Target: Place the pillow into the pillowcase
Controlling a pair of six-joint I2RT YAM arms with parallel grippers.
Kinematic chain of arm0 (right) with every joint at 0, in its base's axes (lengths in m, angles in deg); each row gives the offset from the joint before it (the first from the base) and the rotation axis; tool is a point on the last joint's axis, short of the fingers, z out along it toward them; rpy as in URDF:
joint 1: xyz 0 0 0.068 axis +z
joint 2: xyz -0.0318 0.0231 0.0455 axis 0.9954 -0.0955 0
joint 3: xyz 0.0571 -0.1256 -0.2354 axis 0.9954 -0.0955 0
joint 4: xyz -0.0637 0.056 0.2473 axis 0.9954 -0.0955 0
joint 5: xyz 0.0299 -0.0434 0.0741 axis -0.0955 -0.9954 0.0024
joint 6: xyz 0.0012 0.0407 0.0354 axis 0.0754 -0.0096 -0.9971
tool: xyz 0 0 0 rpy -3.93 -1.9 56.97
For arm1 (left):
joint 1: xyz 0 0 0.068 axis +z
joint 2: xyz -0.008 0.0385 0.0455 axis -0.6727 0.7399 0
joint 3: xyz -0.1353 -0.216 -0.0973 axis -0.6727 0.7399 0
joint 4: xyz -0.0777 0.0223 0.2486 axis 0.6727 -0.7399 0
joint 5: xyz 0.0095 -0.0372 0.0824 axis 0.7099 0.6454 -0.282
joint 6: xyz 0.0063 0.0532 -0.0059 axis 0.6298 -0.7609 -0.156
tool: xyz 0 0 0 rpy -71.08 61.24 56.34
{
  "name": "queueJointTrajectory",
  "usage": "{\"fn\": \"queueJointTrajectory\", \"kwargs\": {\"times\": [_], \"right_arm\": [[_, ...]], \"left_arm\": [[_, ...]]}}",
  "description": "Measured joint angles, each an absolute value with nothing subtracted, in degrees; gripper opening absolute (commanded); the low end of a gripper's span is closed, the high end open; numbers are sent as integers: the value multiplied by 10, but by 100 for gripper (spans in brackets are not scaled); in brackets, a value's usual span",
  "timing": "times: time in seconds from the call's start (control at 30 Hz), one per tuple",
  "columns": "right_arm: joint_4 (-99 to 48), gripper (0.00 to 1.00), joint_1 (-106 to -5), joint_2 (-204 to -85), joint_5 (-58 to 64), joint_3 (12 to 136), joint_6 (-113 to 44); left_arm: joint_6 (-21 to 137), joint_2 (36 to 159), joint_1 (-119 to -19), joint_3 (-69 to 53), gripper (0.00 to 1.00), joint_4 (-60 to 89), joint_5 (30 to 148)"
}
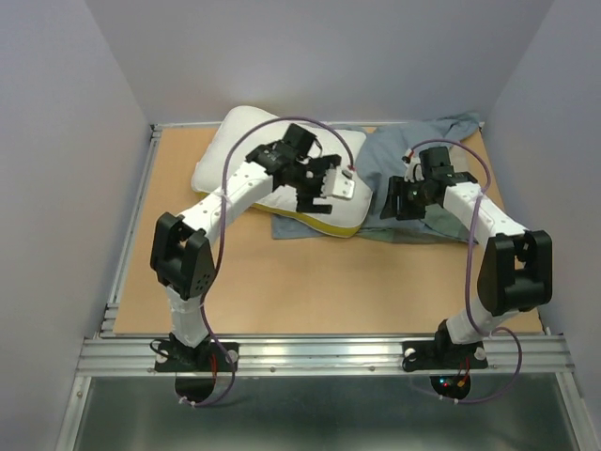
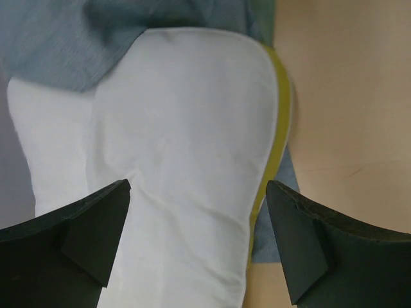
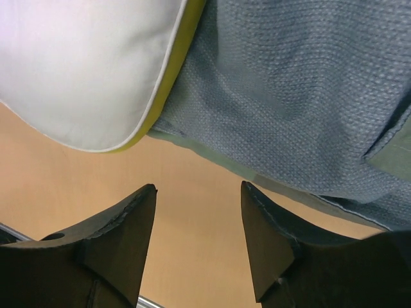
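Observation:
The white pillow (image 1: 235,155) lies at the back of the table, its yellow band along the near right edge. The grey-blue pillowcase (image 1: 441,132) is crumpled to its right, and part of it lies under the pillow's near corner. My left gripper (image 1: 324,183) hovers open over the pillow's right end. In the left wrist view, the pillow (image 2: 186,128) fills the space below the left gripper (image 2: 198,186), with the pillowcase (image 2: 64,38) beyond it. My right gripper (image 1: 399,197) is part open above bare table beside the pillowcase's left edge. Its wrist view shows the right gripper (image 3: 198,187) empty, the pillow (image 3: 83,64) and pillowcase (image 3: 295,96) ahead.
The wooden table (image 1: 310,291) is framed by a metal rail on the left (image 1: 131,225) and an aluminium rail at the near edge (image 1: 319,352). Grey walls close in the back and both sides. Both arm bases are bolted to the near rail.

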State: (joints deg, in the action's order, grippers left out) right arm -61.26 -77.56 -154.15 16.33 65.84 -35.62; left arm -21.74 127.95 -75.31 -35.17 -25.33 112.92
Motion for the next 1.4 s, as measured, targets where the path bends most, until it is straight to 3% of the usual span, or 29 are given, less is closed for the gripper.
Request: {"fn": "queueJointTrajectory", "kwargs": {"times": [0.17,0.37,0.43,0.47,0.5,0.53,0.57,0.77,0.9,0.97,1.17,1.4], "right_arm": [[-608,60,-794,-1548,174,658,-368],[-605,61,-808,-1548,188,658,-371],[-605,61,-808,-1548,190,658,-371],[-605,62,-809,-1548,190,658,-371],[-605,62,-809,-1548,191,658,-371],[-605,62,-810,-1548,193,658,-371],[-605,62,-811,-1548,195,658,-371],[-586,62,-818,-1540,202,637,-375],[-557,61,-819,-1535,200,624,-389],[-539,61,-819,-1535,197,622,-402],[-460,60,-816,-1547,176,622,-462],[-394,56,-768,-1607,123,622,-510]], "left_arm": [[-263,1304,-838,-295,99,-214,1098],[-282,1370,-861,-257,99,-151,1047],[-284,1390,-863,-259,79,-137,1035],[-283,1404,-864,-266,60,-134,1026],[-282,1414,-864,-275,17,-132,1020],[-278,1428,-864,-294,5,-137,1013],[-275,1438,-864,-308,0,-139,1010],[-224,1485,-829,-447,0,-237,1099],[-161,1573,-765,-664,0,-360,1239],[-134,1589,-735,-704,0,-380,1292],[-42,1575,-687,-628,0,-366,1404],[48,1574,-687,-591,0,-301,1439]]}}
